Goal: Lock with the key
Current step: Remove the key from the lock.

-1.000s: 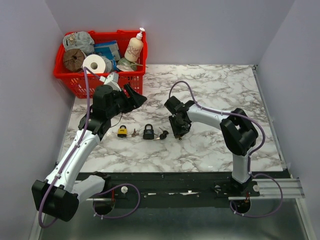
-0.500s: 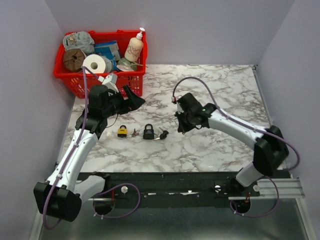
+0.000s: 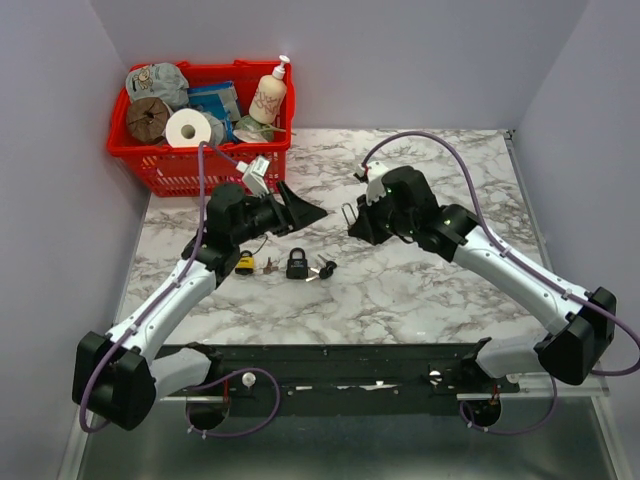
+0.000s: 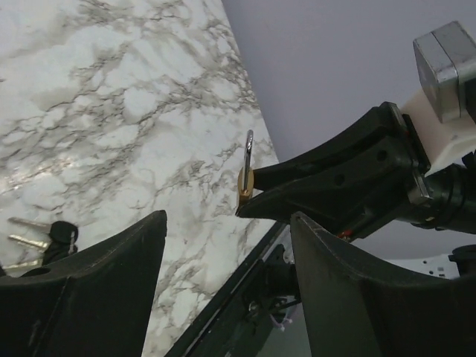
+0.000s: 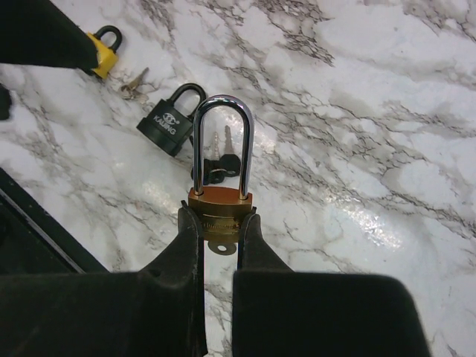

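My right gripper (image 5: 219,223) is shut on the body of a brass padlock (image 5: 219,210) and holds it above the table, its long silver shackle (image 5: 223,141) pointing away from the wrist. A silver key head (image 5: 221,248) shows just under the lock's body, between the fingers. From above, the right gripper (image 3: 361,222) and brass padlock (image 3: 349,215) sit mid-table. My left gripper (image 3: 305,212) stands open a short way left of the lock, facing it. In the left wrist view the left gripper (image 4: 227,282) has nothing between its jaws, and the brass padlock (image 4: 245,182) appears beyond it.
A black padlock (image 3: 297,265) lies on the marble with loose keys (image 3: 325,268) beside it. A yellow padlock (image 3: 245,263) with small keys (image 3: 268,265) lies further left. A red basket (image 3: 150,165) of household items stands at the back left.
The right gripper has closed on the brass padlock and lifted it off the table. The left gripper has swung right, toward the lock.
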